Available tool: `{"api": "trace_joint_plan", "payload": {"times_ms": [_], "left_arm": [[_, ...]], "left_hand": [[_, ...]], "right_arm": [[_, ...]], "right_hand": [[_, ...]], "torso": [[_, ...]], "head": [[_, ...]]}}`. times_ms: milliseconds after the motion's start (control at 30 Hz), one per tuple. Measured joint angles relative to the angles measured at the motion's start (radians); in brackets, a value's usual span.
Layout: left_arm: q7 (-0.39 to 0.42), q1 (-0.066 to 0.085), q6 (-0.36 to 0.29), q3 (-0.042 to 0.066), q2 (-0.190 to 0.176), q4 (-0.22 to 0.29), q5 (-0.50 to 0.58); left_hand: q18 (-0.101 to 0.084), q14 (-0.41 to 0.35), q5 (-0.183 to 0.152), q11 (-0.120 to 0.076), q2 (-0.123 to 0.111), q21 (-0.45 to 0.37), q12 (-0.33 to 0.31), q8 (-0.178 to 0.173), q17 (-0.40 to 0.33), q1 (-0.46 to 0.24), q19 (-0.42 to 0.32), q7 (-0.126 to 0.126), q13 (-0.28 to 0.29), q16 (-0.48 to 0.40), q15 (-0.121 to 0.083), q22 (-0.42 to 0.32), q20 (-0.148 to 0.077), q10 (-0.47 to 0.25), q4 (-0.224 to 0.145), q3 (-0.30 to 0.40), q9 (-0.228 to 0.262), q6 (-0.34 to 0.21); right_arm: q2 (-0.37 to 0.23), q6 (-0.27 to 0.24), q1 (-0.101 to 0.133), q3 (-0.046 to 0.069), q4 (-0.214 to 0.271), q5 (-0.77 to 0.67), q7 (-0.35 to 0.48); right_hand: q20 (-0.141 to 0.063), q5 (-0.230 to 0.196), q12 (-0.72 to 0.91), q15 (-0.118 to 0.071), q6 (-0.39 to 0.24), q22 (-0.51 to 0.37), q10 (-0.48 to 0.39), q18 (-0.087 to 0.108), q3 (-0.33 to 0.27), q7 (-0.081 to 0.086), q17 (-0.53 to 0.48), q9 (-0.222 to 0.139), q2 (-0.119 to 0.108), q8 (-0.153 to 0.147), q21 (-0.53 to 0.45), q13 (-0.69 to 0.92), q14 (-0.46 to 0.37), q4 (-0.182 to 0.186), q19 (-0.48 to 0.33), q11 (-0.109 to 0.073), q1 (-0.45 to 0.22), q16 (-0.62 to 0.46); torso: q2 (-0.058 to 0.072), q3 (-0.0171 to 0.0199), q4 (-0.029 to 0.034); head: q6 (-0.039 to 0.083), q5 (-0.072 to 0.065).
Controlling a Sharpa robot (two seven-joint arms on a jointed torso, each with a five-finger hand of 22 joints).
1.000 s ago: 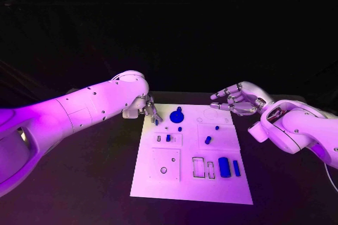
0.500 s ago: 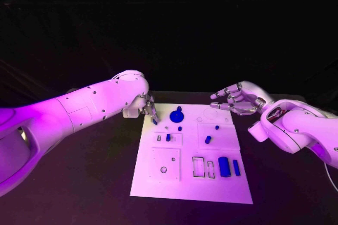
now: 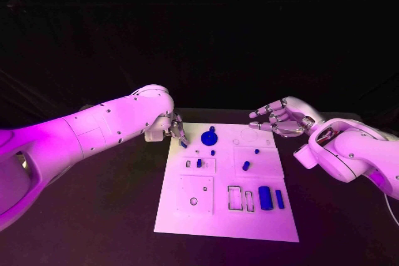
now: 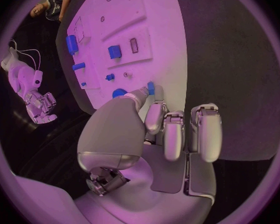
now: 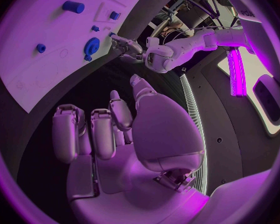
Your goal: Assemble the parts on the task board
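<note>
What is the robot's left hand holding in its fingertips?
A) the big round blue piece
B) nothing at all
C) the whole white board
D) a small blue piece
D: in the left wrist view the left hand pinches a small blue piece between thumb and a fingertip, over the edge of the white task board; the round blue piece lies apart on the board.

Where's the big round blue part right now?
In the head view, the big round blue part lies on the white task board near its far edge, left of centre, just right of the left hand at the board's far-left corner.
</note>
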Motion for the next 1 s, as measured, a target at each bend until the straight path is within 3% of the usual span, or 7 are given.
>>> {"api": "trace_joint_plan", "payload": {"times_ms": [433, 567, 733, 1000], "left_arm": [[0.017, -0.001, -0.109, -0.001, -0.116, 0.193, 0.023], [0.023, -0.015, -0.145, -0.003, -0.157, 0.255, 0.025], [0.029, -0.039, -0.185, -0.015, -0.196, 0.317, 0.025], [0.034, -0.064, -0.223, -0.022, -0.214, 0.363, 0.017]], "left_hand": [[0.0, 0.0, 0.007, 0.0, -0.038, 0.0, 0.01, 0.015, 0.0, -0.017, 0.0, 0.002, 0.009, 0.0, 0.0, 0.0, 0.0, 0.015, -0.016, 0.054, 0.013, -0.001], [0.0, 0.0, 0.018, 0.0, -0.051, 0.0, 0.01, 0.015, 0.0, -0.024, 0.0, 0.001, 0.009, 0.0, 0.0, 0.0, 0.0, 0.015, -0.02, 0.069, 0.015, -0.001], [0.0, 0.0, 0.019, -0.003, -0.057, 0.0, 0.01, 0.019, 0.0, -0.025, 0.0, 0.001, 0.011, 0.0, 0.0, 0.0, 0.0, 0.017, -0.024, 0.081, 0.016, 0.002], [0.0, 0.0, 0.024, -0.004, -0.063, 0.0, 0.016, 0.019, 0.0, -0.032, 0.0, 0.001, 0.013, 0.0, 0.0, 0.0, 0.0, 0.018, -0.03, 0.093, 0.017, 0.003]], "right_arm": [[-0.001, 0.002, 0.0, 0.0, -0.002, 0.0, -0.001], [0.0, 0.003, 0.0, -0.001, -0.002, 0.0, -0.001], [0.0, 0.004, 0.0, -0.001, -0.003, 0.0, -0.001], [0.001, 0.005, -0.001, -0.002, -0.004, 0.0, -0.001]], "right_hand": [[0.0, 0.004, 0.0, 0.0, 0.0, 0.001, 0.0, 0.0, -0.003, 0.0, 0.0, 0.0, 0.0, 0.0, 0.0, 0.0, 0.0, 0.003, 0.0, 0.0, 0.0, 0.0], [0.0, 0.004, 0.0, 0.0, 0.0, 0.001, 0.0, 0.0, -0.003, 0.0, 0.0, 0.0, 0.0, 0.0, 0.0, 0.0, 0.0, 0.003, 0.0, 0.0, 0.0, 0.0], [0.0, 0.004, 0.0, 0.0, 0.0, 0.001, 0.0, 0.0, -0.003, 0.0, 0.0, 0.0, 0.0, 0.0, 0.0, 0.0, 0.0, 0.003, 0.0, 0.0, 0.0, 0.0], [0.0, 0.004, 0.0, 0.0, 0.0, 0.001, 0.0, 0.0, -0.003, 0.0, 0.0, 0.0, 0.0, 0.0, 0.0, 0.0, 0.0, 0.003, 0.0, 0.0, 0.0, 0.0]], "torso": [[0.0, 0.0009, 0.0011], [0.001, 0.0003, 0.001], [0.0, -0.0004, 0.0013], [0.0, -0.0022, 0.0015]], "head": [[0.001, 0.006], [0.002, 0.009], [-0.001, 0.009], [-0.003, 0.01]]}}
